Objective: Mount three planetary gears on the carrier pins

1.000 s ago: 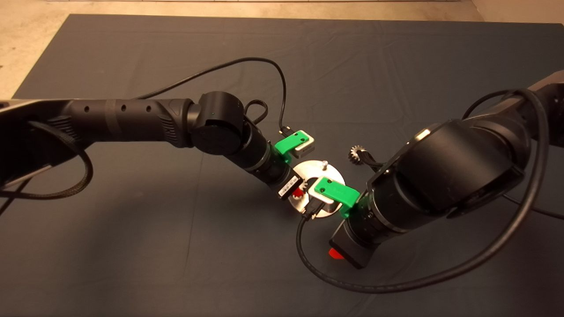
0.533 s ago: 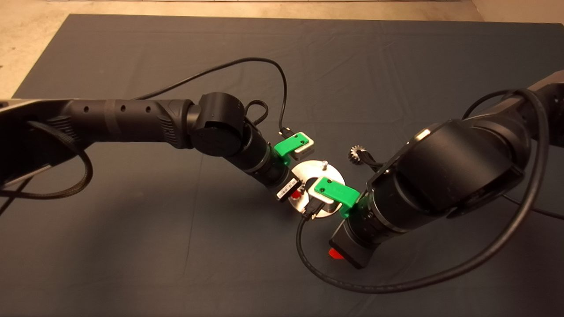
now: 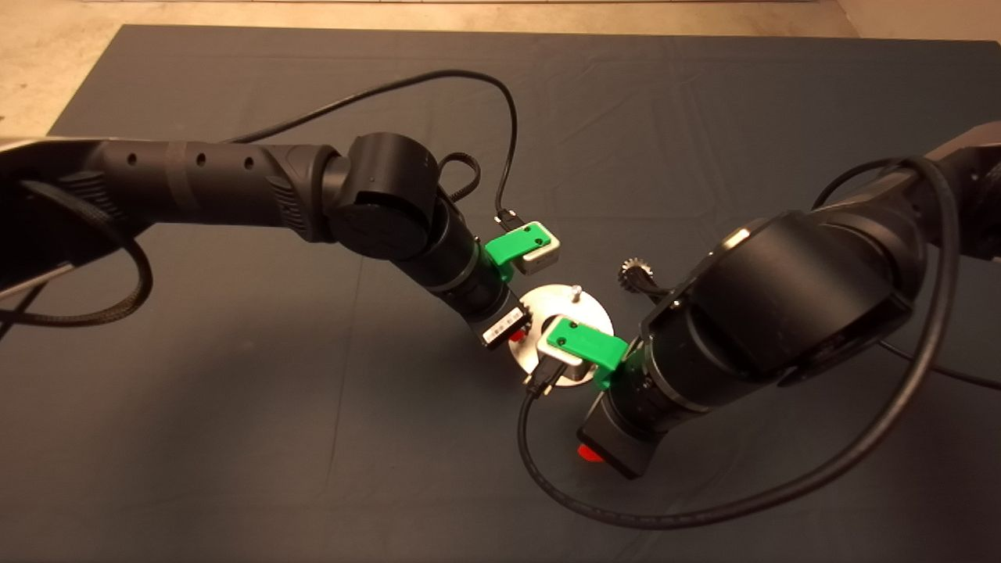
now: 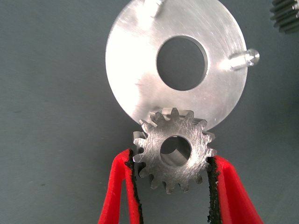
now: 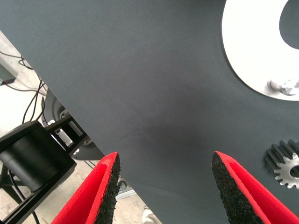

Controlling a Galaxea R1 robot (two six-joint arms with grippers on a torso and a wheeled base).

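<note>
My left gripper (image 4: 173, 158) is shut on a silvery planetary gear (image 4: 154, 144) and holds it flat over the near rim of the round silver disc (image 4: 140, 70). Two carrier pins show on the disc, one (image 4: 245, 58) at the side and one (image 4: 154, 7) at the far rim. A third pin is hidden. A second gear (image 3: 630, 274) lies on the mat beside the disc (image 3: 594, 313); it also shows in the right wrist view (image 5: 282, 165). My right gripper (image 5: 164, 158) is open and empty, low over the mat beside the disc (image 5: 252, 42). The third gear is out of view.
Black cables (image 3: 626, 512) loop over the mat (image 3: 235, 438) behind the left wrist (image 3: 500, 102) and in front of the right arm. The mat's edge, with a black stand (image 5: 32, 163) and the floor beyond it, lies past my right gripper.
The left arm has risen and drawn back a little to the left with the gear. The right gripper has shifted slightly left. The disc and the loose gear have not moved.
</note>
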